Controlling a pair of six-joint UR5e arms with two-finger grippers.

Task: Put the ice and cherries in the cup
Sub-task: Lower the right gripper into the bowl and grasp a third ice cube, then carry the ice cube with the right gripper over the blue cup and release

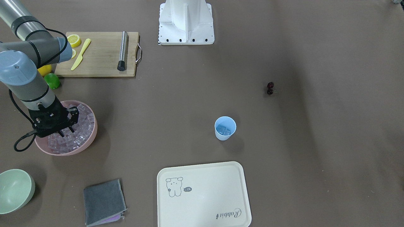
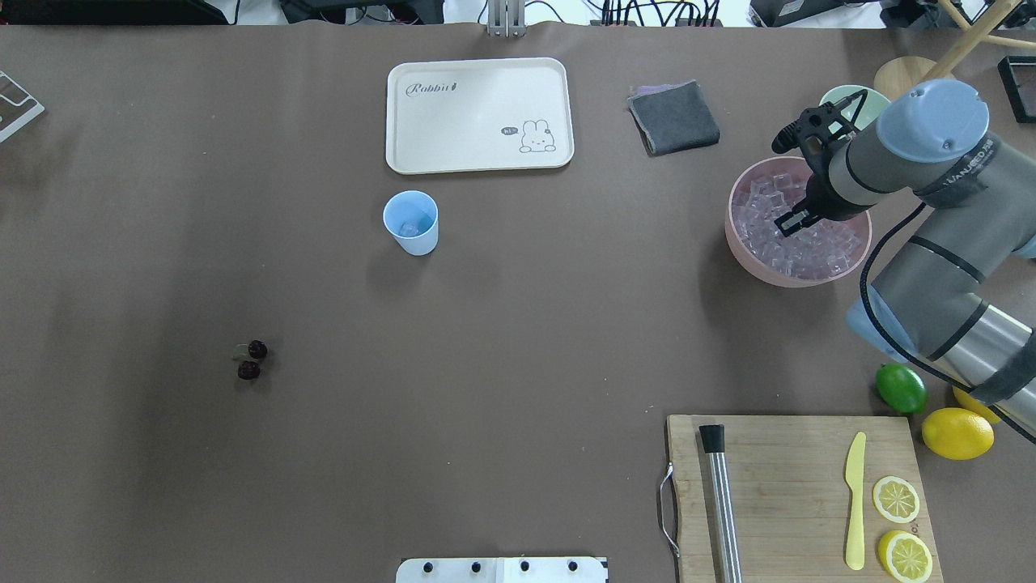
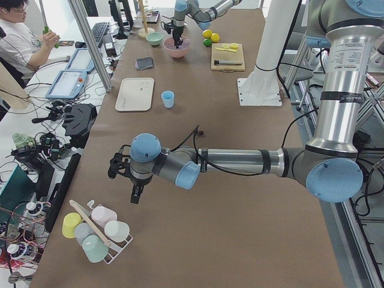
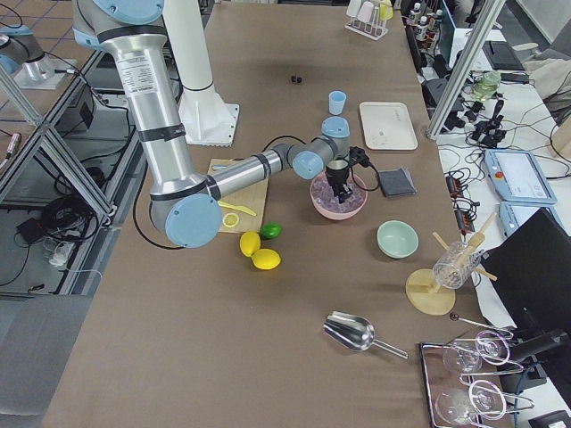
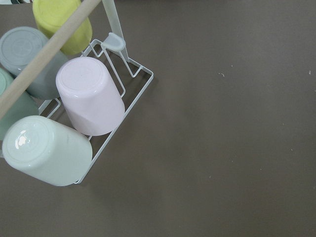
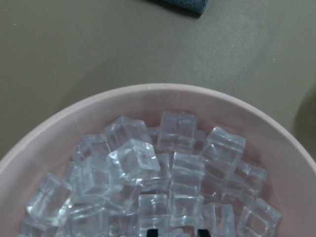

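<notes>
Right pincer: released, tips apart at the ice in pink bowl
Left pincer: grip state cannot be told
Cup: upright on the counter, ice inside

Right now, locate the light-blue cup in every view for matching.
Front-facing: cup right of centre, above the tray.
Overhead: cup left of centre, below tray.
Exterior left: cup right of tray.
Exterior right: cup upper-left of tray.
Left wrist: absent.
Right wrist: absent.
Shared landmark: the tray.

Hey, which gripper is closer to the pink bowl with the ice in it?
Right. The right gripper hangs directly over the pink bowl, fingertips down at the ice. The left gripper is far off at the opposite end, beside the rack of cups.
</notes>
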